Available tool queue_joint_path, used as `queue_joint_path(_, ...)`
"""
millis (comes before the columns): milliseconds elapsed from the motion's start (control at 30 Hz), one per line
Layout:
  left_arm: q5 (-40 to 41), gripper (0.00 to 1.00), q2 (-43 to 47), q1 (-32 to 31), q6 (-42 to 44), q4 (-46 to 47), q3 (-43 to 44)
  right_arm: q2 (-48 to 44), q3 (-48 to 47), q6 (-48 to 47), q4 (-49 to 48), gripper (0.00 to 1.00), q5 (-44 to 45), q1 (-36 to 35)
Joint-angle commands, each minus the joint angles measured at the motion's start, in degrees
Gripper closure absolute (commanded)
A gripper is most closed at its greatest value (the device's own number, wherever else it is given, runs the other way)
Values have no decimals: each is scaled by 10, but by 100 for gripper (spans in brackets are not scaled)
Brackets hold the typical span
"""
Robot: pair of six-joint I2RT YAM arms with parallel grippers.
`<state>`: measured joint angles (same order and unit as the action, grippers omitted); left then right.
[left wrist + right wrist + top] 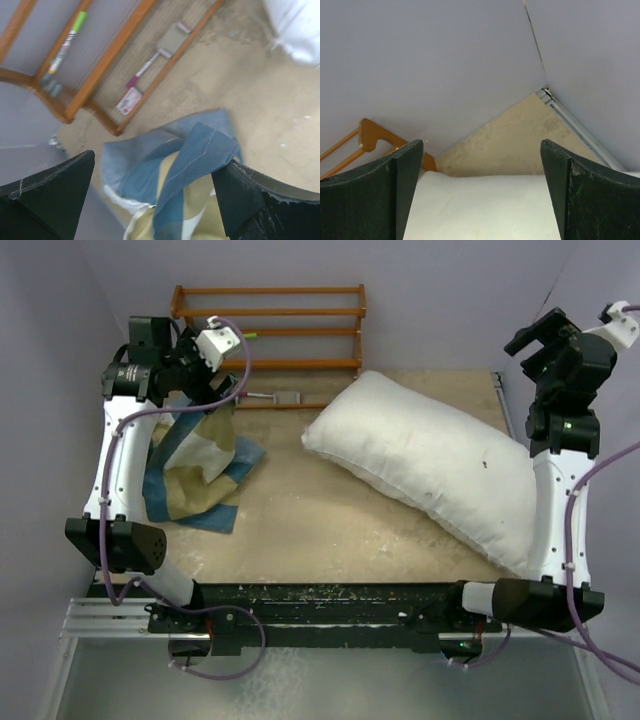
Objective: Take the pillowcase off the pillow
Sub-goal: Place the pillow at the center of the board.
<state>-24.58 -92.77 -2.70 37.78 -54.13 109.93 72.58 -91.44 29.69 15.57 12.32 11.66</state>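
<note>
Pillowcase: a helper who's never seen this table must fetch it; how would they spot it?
On the tan table, look left, near the wooden rack. The pillowcase is the crumpled heap there. Unlike the plump white pillow on the right, it is limp cloth in blue, tan and cream blocks.

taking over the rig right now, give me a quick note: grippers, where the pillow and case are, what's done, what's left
Left gripper: open, raised over the pillowcase, gripping nothing.
Right gripper: open, raised above the pillow, empty.
Pillowcase: crumpled heap on the left of the table, fully off and apart from the pillow.
Pillow: bare, lying diagonally on the right.
Done: case removed.
Left: probably only retracting the arms.
</note>
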Motion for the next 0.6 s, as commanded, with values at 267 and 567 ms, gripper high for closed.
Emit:
queue_joint_path(267, 386, 0, 114, -70, 434, 126, -222, 53, 77, -53, -36, 0, 26, -248)
queue_joint_path(567, -49, 0, -5, -91, 10, -154, 89, -7, 256, -21, -172, 3, -38, -369)
